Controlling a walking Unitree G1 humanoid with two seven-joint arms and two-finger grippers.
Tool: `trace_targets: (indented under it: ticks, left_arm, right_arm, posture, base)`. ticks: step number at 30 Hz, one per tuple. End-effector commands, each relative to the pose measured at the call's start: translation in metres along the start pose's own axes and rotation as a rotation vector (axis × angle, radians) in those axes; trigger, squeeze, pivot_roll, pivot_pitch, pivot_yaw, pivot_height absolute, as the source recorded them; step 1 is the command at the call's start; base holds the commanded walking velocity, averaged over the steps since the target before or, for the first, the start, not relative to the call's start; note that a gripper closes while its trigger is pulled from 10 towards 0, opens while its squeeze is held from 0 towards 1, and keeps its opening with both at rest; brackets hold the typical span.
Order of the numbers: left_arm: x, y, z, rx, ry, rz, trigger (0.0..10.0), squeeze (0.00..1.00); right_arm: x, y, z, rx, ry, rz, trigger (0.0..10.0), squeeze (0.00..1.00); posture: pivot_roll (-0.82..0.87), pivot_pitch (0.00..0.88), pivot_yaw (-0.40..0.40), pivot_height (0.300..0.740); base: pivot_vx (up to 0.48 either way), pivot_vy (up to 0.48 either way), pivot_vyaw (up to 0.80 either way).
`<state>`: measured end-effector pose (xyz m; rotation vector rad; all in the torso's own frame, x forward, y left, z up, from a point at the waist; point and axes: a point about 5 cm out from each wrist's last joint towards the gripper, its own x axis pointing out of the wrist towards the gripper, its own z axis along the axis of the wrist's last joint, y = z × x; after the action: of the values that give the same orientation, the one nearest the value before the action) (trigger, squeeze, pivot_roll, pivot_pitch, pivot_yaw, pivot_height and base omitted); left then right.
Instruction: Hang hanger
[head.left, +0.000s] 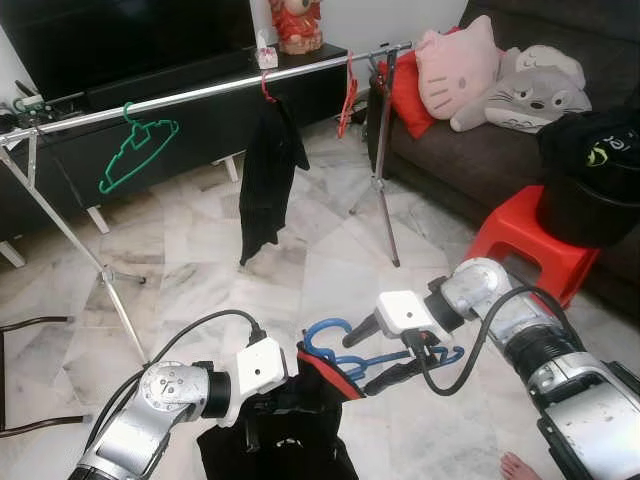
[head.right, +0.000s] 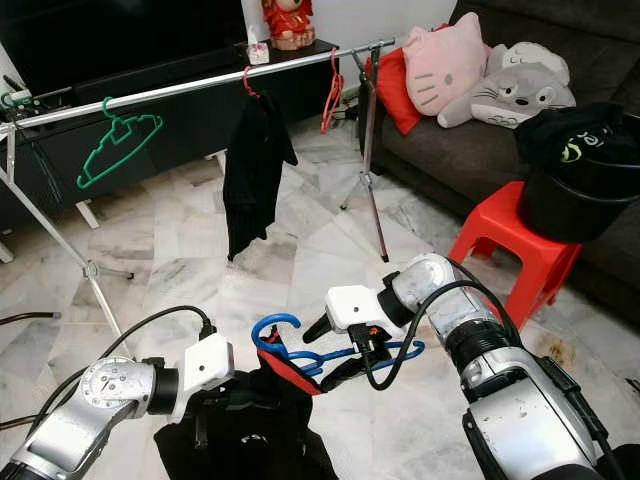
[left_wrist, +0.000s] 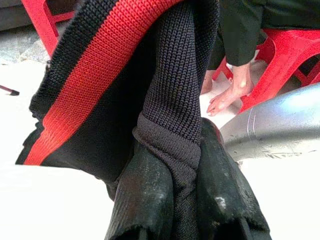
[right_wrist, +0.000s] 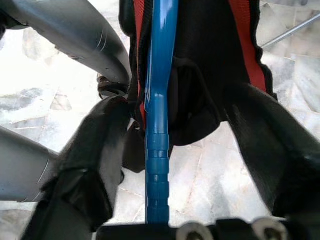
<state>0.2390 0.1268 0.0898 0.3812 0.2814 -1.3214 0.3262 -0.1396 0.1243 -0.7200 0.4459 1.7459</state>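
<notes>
Rail (head.left: 200, 95) runs across ahead of me, three hangers on it, a shirt (head.left: 268, 175) on the middle one. Sofa (head.left: 470, 150) behind right, stool (head.left: 520, 245) before it, bucket (head.left: 590, 195) on stool. My garment (head.left: 300, 420) hangs low between my arms.

The blue plastic hanger (head.left: 345, 357) lies level, threaded into a black red-trimmed knit garment (head.left: 300, 420).

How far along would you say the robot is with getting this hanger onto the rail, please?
Done: a black garment already hangs on the rail, beside an empty green hanger. In hand: the left hand pinches the black-and-red knit garment while the right hand straddles the blue hanger, low over the floor. Left: lifting it and hooking it on the rail.
</notes>
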Motion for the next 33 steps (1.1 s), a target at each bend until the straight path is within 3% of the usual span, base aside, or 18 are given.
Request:
trace_targets:
  ticks: [1,6,7,10,11,26,27,33]
  left_arm:
    - [0.0,-0.001,0.006,0.025,-0.013,-0.008,10.0,0.0]
    - [0.001,-0.002,0.006,0.022,-0.014,-0.009,10.0,0.0]
    - [0.001,-0.001,0.006,0.022,-0.015,-0.008,10.0,0.0]
    - [0.001,-0.001,0.006,0.022,-0.015,-0.008,10.0,0.0]
    - [0.001,-0.001,0.006,0.023,-0.015,-0.007,10.0,0.0]
    - [0.002,-0.001,0.006,0.025,-0.017,-0.003,10.0,0.0]
    - [0.002,-0.001,0.006,0.024,-0.018,-0.002,10.0,0.0]
    - [0.002,-0.001,0.007,0.023,-0.02,-0.001,10.0,0.0]
  right_arm:
    - [-0.002,-0.004,0.006,-0.024,0.001,0.014,0.0,0.0]
    - [0.001,-0.003,0.006,-0.027,0.009,0.024,0.0,0.0]
    - [0.002,-0.003,0.006,-0.027,0.014,0.022,4.4,0.0]
    - [0.003,-0.003,0.006,-0.027,0.018,0.021,5.1,0.0]
    - [0.004,-0.003,0.005,-0.023,0.023,0.028,10.0,0.0]
    - [0.008,0.002,0.001,-0.008,0.034,0.065,9.7,0.0]
    - [0.008,0.002,0.001,-0.007,0.032,0.067,0.0,0.0]
    - [0.009,0.002,0.001,-0.005,0.026,0.067,0.0,0.0]
  posture:
    - [-0.18,0.006,0.048,0.732]
    - [-0.18,0.008,0.048,0.732]
    - [-0.18,0.008,0.047,0.732]
    - [-0.18,0.008,0.047,0.732]
    - [-0.18,0.008,0.047,0.732]
    - [-0.18,0.008,0.044,0.732]
    - [-0.18,0.009,0.042,0.732]
    - [-0.18,0.01,0.041,0.732]
  base:
    - [0.0,0.0,0.0]
    - [0.0,0.0,0.0]
    - [0.0,0.0,0.0]
    - [0.0,0.0,0.0]
    - [0.0,0.0,0.0]
    - [0.0,0.0,0.0]
    - [0.0,0.0,0.0]
    - [0.0,0.0,0.0]
